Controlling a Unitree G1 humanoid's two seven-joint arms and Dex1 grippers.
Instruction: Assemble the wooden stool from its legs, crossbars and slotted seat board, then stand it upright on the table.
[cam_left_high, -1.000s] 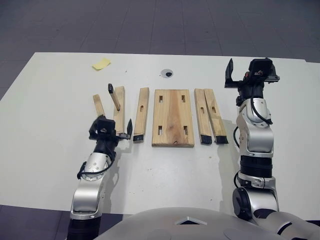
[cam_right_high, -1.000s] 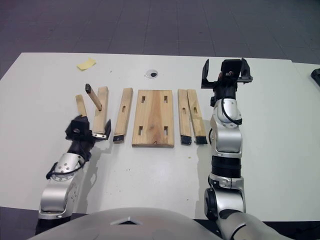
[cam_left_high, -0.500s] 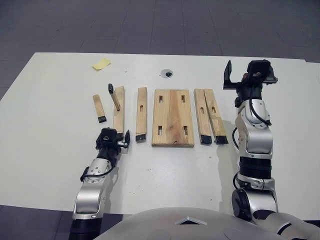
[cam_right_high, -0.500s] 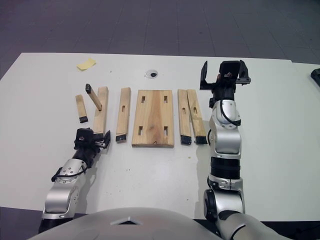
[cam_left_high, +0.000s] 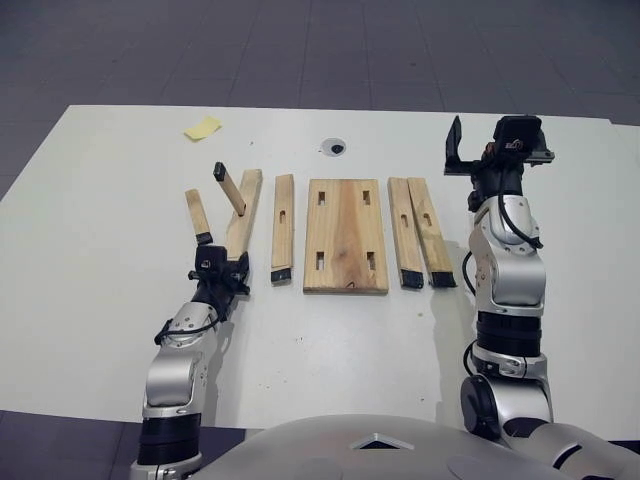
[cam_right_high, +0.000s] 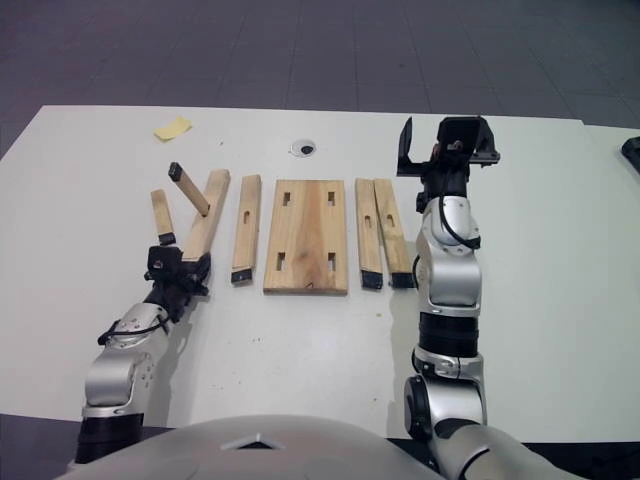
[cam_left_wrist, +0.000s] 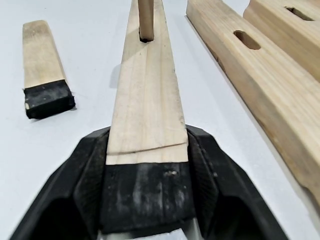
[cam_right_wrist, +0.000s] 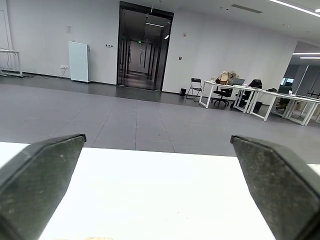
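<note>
A pale wooden held leg (cam_left_high: 243, 208) has its black-capped near end clamped in the left gripper (cam_left_high: 214, 278). It lies on the white table (cam_left_high: 100, 200), at nine o'clock from the seat board (cam_left_high: 346, 235), a flat panel with four slots. A tilted crossbar (cam_left_high: 229, 188) stands in the leg's slot. A loose crossbar (cam_left_high: 198, 215) lies farther out at nine o'clock. A second leg (cam_left_high: 283, 225) lies between the held leg and the board. A pair of legs (cam_left_high: 405, 230) lies side by side at three o'clock. The right gripper (cam_left_high: 497, 148) hangs at two o'clock, its fingers spread wide and empty.

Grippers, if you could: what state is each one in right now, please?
Left gripper: shut on the black-capped end of the wooden leg that has a crossbar standing in its slot.
Right gripper: open, holding nothing.
</note>
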